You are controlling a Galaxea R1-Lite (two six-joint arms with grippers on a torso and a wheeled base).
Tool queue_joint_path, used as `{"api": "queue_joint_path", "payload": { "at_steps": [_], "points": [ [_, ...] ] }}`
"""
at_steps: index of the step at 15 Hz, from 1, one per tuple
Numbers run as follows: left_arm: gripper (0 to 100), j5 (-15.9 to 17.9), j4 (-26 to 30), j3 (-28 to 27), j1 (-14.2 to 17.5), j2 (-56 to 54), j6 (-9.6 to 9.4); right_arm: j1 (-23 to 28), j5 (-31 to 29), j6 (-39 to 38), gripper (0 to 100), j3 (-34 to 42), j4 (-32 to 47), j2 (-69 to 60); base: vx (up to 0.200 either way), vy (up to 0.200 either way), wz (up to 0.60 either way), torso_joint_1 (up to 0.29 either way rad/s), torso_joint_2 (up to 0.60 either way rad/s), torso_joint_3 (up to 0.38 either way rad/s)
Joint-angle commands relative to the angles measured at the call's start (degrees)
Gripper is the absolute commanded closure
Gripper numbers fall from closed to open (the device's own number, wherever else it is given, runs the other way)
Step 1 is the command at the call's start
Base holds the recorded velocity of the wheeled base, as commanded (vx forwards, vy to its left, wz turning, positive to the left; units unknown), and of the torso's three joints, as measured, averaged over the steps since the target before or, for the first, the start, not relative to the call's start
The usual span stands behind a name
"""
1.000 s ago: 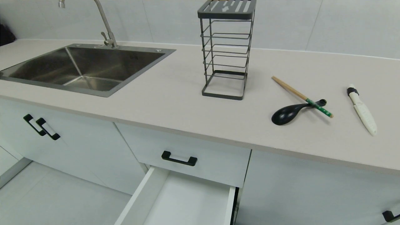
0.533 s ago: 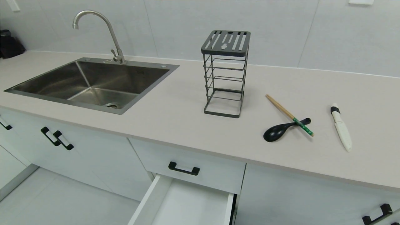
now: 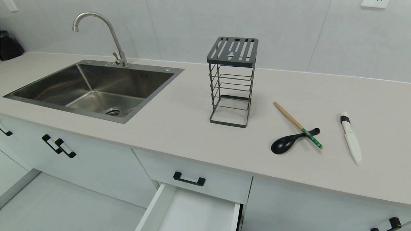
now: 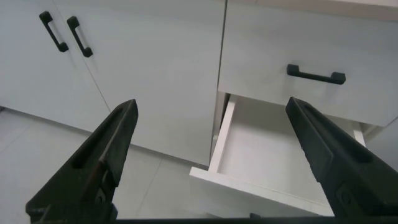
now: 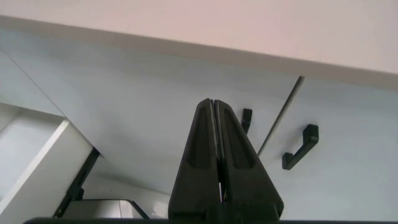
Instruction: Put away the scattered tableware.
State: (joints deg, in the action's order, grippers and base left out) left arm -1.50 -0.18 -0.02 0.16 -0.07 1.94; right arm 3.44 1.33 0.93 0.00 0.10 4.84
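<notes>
On the pale countertop (image 3: 179, 122), right of the middle, lies a black spoon (image 3: 287, 143) with wooden chopsticks (image 3: 297, 124) resting across its handle. A white sheathed knife (image 3: 351, 138) lies farther right. A dark wire rack (image 3: 231, 83) with a slotted top stands mid-counter. My left gripper (image 4: 211, 106) is open, low in front of the cabinets, facing the pulled-out white drawer (image 4: 273, 155), nothing between its fingers. My right gripper (image 5: 213, 104) is shut on nothing, below the counter edge near a cabinet front.
A steel sink (image 3: 151, 80) with a curved faucet (image 3: 109, 32) takes up the counter's left. Below the counter, right of the sink, is the open bottom drawer (image 3: 192, 211) under a shut drawer with a black handle (image 3: 188, 179). Black door handles (image 5: 300, 148) sit near my right gripper.
The head view has tilted up and pulled back, so the whole picture has shifted. The spoon, chopsticks, knife and rack keep their places on the counter.
</notes>
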Motion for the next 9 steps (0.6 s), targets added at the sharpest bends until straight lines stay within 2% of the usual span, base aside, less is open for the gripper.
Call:
{"api": "queue_joint_path", "payload": {
  "at_steps": [1, 9],
  "points": [
    [0, 0.01, 0.01, 0.02, 0.02, 0.07, 0.00, -0.01, -0.01, -0.14, 100, 0.00, -0.01, -0.01, 0.000, 0.000, 0.00, 0.227, -0.43, -0.207],
    [0, 0.01, 0.01, 0.02, 0.02, 0.07, 0.00, -0.01, -0.19, -0.05, 100, 0.00, -0.01, -0.01, 0.000, 0.000, 0.00, 0.275, -0.52, -0.251]
  ]
}}
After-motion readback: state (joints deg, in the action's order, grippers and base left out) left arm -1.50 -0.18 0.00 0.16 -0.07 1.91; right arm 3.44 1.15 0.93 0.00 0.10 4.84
